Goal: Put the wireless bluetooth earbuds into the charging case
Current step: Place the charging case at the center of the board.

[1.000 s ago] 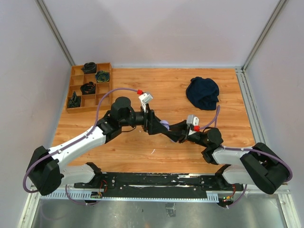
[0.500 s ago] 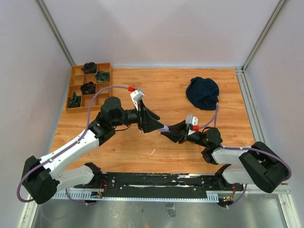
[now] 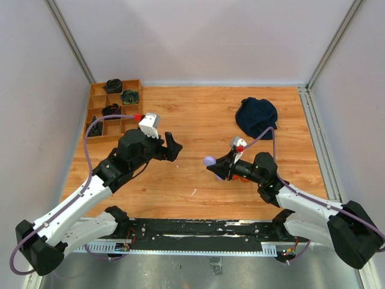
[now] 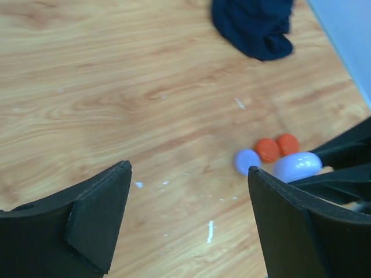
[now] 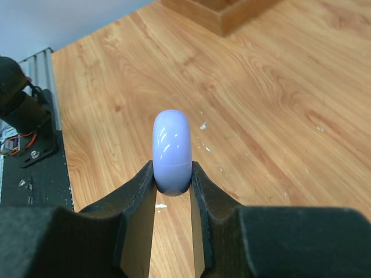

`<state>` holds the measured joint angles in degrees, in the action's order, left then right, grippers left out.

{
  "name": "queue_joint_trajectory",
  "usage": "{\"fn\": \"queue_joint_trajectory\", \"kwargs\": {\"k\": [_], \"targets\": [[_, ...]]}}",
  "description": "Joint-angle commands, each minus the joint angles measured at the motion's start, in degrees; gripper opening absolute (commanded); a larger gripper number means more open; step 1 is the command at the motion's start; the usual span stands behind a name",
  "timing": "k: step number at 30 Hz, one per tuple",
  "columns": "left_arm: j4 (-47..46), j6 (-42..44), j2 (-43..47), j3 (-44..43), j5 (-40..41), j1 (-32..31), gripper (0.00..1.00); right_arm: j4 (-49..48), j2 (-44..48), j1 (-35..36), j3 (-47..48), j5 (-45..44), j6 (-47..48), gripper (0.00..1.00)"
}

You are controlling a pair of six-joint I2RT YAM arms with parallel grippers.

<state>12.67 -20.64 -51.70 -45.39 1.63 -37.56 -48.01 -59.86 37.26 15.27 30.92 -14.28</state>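
Note:
My right gripper (image 5: 172, 175) is shut on a smooth pale lilac rounded case (image 5: 171, 152), held on edge above the table with a fine seam round it. It shows as a lilac blob at the fingertips in the top view (image 3: 209, 161) and in the left wrist view (image 4: 297, 167). One lilac round puck (image 4: 247, 161) and two orange-red round pucks (image 4: 268, 149) lie on the wood beside it. My left gripper (image 3: 173, 146) is open and empty, well to the left of the case. The tiny earbud pieces do not show in any view.
A dark blue cloth (image 3: 257, 117) lies at the back right. A wooden divider tray (image 3: 112, 111) with dark items stands at the back left. White flecks (image 4: 210, 230) mark the wood below my left gripper. Walls close in the table (image 3: 198, 114).
My left gripper has let go and drawn back to the left, away from the right gripper. My right gripper keeps the lilac case and has shifted slightly.

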Motion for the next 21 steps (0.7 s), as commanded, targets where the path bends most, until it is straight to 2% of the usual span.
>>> {"fn": "queue_joint_trajectory", "kwargs": {"k": [1,5,11,15,21], "targets": [[6.0,4.5,4.3,0.5,16.0,0.4,0.88,25.2,1.8,-1.3,6.4,-6.1,0.1,0.04],[6.9,8.5,7.0,0.6,23.1,0.4,0.93,34.2,-1.1,-1.3,11.2,-7.8,-2.4,0.05],[3.9,11.1,11.2,3.0,31.2,0.4,0.97,42.1,-8.8,-1.2,18.0,-7.5,-6.9,0.05],[2.6,11.7,14.3,5.2,32.9,0.4,0.99,45.9,-15.5,-1.2,22.2,-7.4,-9.8,0.05],[1.4,12.2,16.4,7.4,34.7,0.5,0.99,45.9,-22.5,-1.0,24.2,-7.9,-12.4,0.06]]}}
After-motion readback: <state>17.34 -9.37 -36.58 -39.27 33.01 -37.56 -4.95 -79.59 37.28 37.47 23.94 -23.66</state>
